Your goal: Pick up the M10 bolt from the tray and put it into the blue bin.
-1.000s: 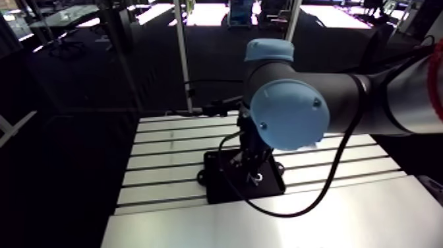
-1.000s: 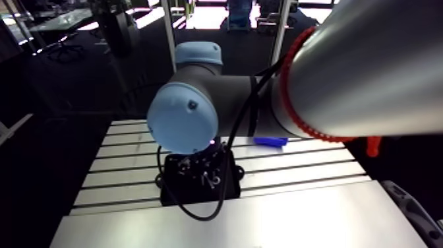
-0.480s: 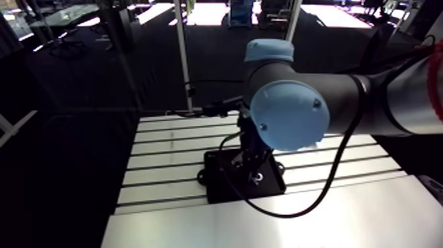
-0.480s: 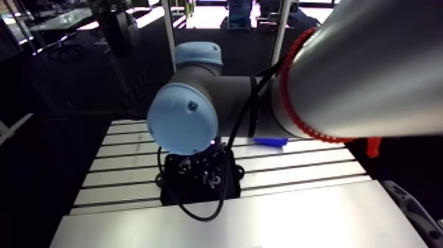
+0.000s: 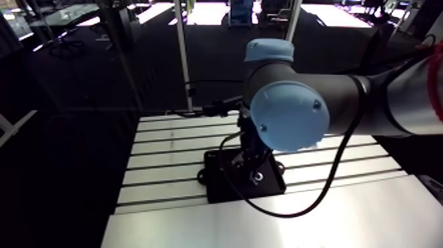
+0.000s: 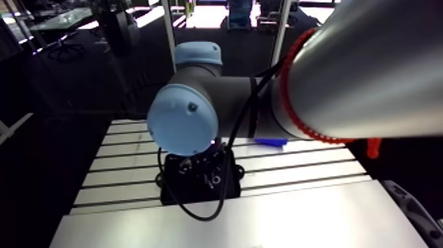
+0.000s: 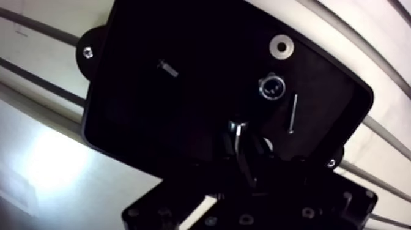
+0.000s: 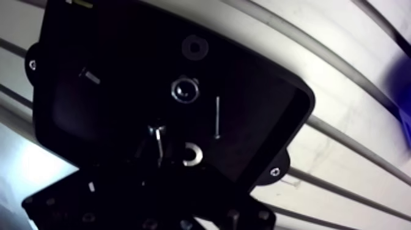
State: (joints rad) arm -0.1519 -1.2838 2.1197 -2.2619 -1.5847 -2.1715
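**Where the bolt lies and how to take it**

As the dark metal gripper point(image 5: 252, 168) hangs low over the shallow black plastic tray point(image 7: 153, 110), the silvery steel M10 bolt point(image 7: 237, 127) seems to lie in the tray just ahead of it. Its head points away from the gripper and its shank runs back under it. This is my reading, because the piece is small and partly in shadow. I cannot tell whether the gripper is open or already closed on the bolt, since it is black against the black tray.

Other small parts share the tray: a flat round steel washer point(image 7: 281, 44), a shiny hexagonal nut point(image 7: 271, 86) near the bolt head, a thin long pin point(image 7: 292, 114), and a short grey screw point(image 7: 166, 67) well apart. The small blue plastic bin point(image 6: 270, 141) stands on the slotted aluminium table point(image 5: 165, 158), beyond the tray.

The bolt should be stiff, hard and rather heavy for its size. It is not fragile, but it is smooth and round, so it may roll or slip. I think the best hold is across the shank, close to the head, so that the head stops it from sliding out.
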